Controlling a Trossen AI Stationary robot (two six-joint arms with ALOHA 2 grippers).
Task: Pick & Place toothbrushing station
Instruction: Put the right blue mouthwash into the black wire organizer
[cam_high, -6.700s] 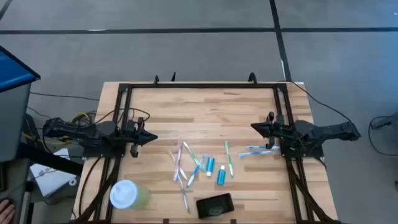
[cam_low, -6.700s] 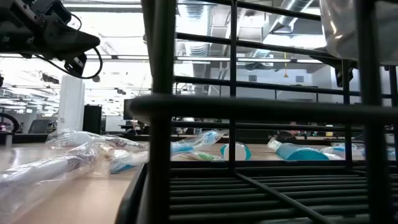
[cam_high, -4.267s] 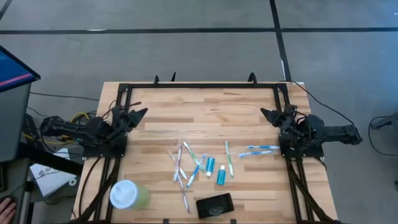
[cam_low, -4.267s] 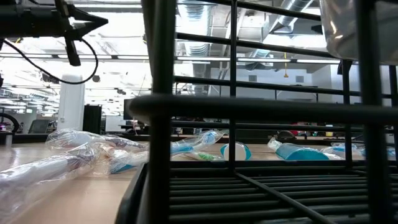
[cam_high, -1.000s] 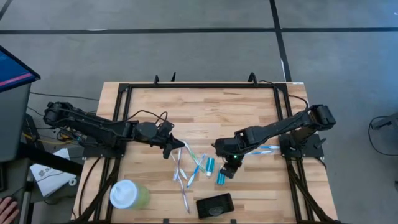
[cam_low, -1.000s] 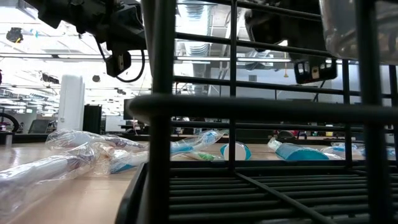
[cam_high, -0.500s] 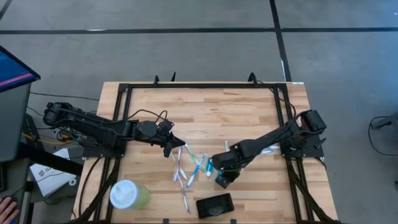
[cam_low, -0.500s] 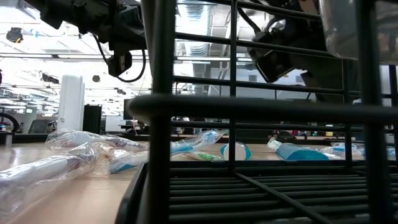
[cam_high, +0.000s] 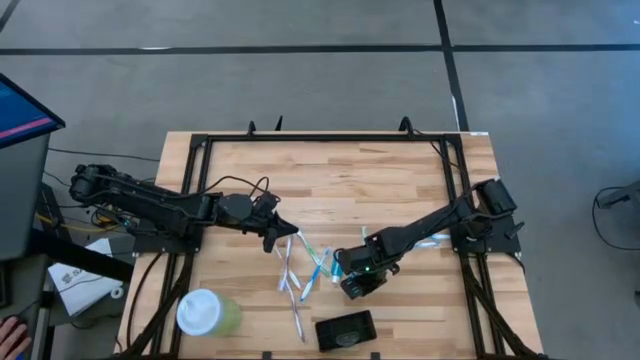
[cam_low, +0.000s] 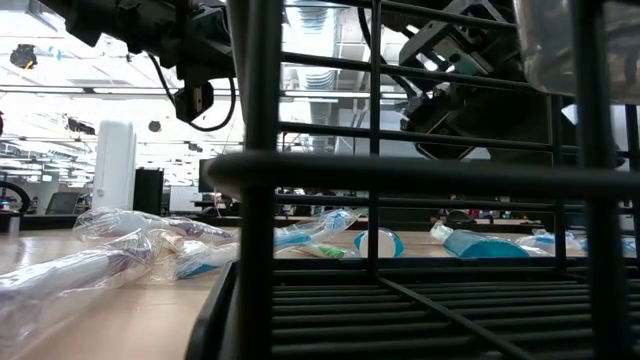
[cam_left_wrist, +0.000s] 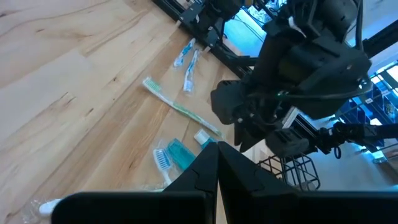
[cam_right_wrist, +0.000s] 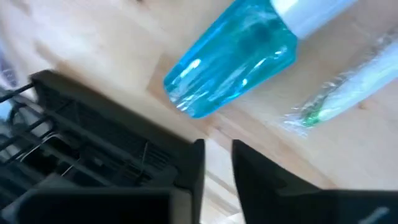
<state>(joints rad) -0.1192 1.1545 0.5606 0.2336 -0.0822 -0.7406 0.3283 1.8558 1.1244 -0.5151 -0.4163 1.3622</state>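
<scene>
Reaching farther in than a second ago, our right gripper (cam_high: 352, 284) now hangs low over the teal tube (cam_high: 354, 282) nearest the black holder (cam_high: 345, 331), fingers parted by a narrow gap with nothing between them yet; in the wrist view the tube lies just ahead of the fingertips. We judge a grasp is about to begin. Our left gripper (cam_high: 277, 236) is now still, jaws shut and empty, poised by the scattered toothbrushes (cam_high: 296, 272). We work on a pale wooden table (cam_high: 330, 180) with a black frame; a green cup (cam_high: 205, 314) with a white lid stands at the near left corner. Beyond lies grey flooring and, seen low, a bright open hall.
</scene>
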